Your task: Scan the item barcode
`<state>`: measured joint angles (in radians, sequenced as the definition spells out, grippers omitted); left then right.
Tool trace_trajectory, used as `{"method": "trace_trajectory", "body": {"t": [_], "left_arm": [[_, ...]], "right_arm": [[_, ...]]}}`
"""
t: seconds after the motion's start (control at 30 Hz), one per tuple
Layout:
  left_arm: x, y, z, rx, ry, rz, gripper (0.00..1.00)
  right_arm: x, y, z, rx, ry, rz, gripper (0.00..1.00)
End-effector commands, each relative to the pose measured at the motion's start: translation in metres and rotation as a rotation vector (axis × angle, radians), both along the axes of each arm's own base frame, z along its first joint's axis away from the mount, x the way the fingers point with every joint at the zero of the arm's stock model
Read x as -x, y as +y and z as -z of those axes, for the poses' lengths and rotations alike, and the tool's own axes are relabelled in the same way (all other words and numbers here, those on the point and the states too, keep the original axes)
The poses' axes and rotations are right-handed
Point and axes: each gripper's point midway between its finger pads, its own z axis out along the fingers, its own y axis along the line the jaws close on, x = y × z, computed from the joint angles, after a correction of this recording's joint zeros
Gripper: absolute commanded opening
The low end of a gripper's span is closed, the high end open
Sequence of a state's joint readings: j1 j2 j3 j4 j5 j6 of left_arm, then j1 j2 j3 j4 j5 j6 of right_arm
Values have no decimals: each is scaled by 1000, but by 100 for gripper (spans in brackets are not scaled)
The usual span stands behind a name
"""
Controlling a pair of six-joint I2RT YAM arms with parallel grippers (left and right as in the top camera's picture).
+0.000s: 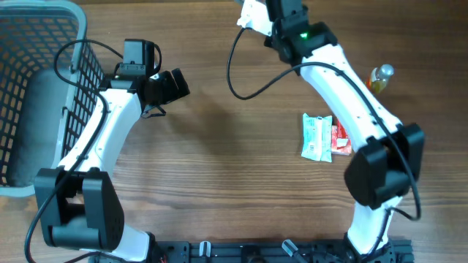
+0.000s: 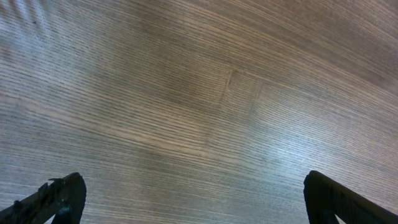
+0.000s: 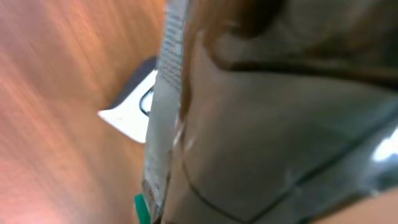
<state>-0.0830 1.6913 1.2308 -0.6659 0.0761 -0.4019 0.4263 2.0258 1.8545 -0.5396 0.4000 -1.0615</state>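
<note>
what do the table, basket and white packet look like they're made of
table: wood or wood-look laminate, matte, with fine grain lines.
basket: probably grey plastic, matte, moulded grid walls.
white packet: likely thin plastic film, flat with printed face; finish unclear.

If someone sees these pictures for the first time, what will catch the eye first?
The right end effector, at the table's far edge, is shut on a pouch that fills its blurred wrist view. The left end effector hovers open and empty beside a grey basket at the left. A white packet and a red packet lie by the right arm.
</note>
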Motion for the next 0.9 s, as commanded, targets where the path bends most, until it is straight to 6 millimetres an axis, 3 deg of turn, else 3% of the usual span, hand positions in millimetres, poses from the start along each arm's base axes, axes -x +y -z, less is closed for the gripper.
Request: {"method": "trace_trajectory", "body": {"t": [0.0, 0.13, 0.4, 0.53, 0.73, 0.87], "left_arm": [[-2, 1, -1, -4, -6, 3, 100], [-2, 1, -1, -4, -6, 2, 100], [-2, 1, -1, -4, -6, 2, 100], [-2, 1, -1, -4, -6, 1, 100], [-2, 1, -1, -4, -6, 1, 100], [-2, 1, -1, -4, -6, 1, 100]], "right_arm": [[-22, -9, 11, 168, -56, 4, 4], [-50, 3, 7, 105, -187, 23, 4], [-81, 19, 11, 27, -341, 28, 4], [-93, 23, 29, 11, -376, 33, 4], [-97, 40, 84, -20, -303, -19, 4], [-94, 44, 91, -106, -287, 19, 4]]}}
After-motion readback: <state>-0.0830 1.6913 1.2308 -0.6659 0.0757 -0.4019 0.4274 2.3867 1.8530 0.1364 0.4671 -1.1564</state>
